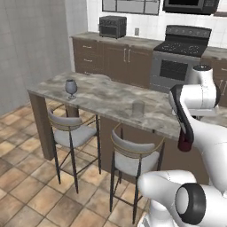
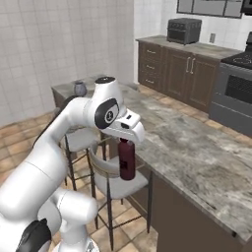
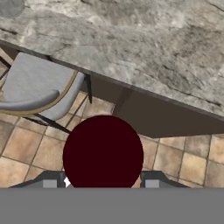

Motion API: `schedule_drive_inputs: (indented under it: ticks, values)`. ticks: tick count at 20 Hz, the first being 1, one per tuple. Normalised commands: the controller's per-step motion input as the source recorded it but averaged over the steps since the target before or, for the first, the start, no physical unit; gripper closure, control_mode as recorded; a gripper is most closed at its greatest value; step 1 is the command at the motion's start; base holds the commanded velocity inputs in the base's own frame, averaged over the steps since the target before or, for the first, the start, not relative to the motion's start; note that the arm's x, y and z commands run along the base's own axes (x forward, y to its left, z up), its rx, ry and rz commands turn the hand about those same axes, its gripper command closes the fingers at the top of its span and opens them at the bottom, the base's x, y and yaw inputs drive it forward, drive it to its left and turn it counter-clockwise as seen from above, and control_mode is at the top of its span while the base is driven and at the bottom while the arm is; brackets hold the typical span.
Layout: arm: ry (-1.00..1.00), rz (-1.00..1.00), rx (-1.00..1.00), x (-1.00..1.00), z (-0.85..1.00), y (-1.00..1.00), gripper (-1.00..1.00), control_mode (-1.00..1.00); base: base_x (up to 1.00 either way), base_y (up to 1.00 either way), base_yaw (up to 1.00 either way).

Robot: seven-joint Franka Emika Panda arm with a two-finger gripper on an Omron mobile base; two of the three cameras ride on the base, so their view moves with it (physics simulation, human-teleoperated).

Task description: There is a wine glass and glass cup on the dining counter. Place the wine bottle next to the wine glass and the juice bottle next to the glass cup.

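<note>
juice bottle [image 2: 127, 160] | clamped between fingers [image 3: 151, 180] | hanging beside dining counter [image 2: 197, 147]

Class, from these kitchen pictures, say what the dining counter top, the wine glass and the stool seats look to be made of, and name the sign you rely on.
Dining counter: likely polished stone, by its grey-beige marbled veining. Wine glass: translucent grey-blue glass; the counter shows dimly through it. Stool seat: probably padded grey fabric or vinyl, matte and soft-edged, on thin dark legs that look like metal.

no readable text, labels or numbers — none on any surface
</note>
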Motion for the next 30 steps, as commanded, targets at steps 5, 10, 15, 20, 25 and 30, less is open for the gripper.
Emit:
schedule_drive_inputs:
  ticks: [5,10,15,20,25,30]
  values:
    - [0.00,0.00,0.00,0.00,0.00,0.00,1.00,1.00,0.51,-0.02,-0.06]
    - [0.00,0.00,0.00,0.00,0.00,0.00,1.00,1.00,0.57,-0.01,-0.10]
    - [0.00,0.00,0.00,0.00,0.00,0.00,1.00,1.00,0.55,0.00,-0.04]
    - [0.00,0.00,0.00,0.00,0.00,0.00,1.00,1.00,0.18,0.00,-0.07]
    - [0.00,0.00,0.00,0.00,0.00,0.00,1.00,1.00,0.36,0.00,-0.01]
    - [0.00,0.00,0.00,0.00,0.00,0.00,1.00,1.00,0.22,0.03,-0.03]
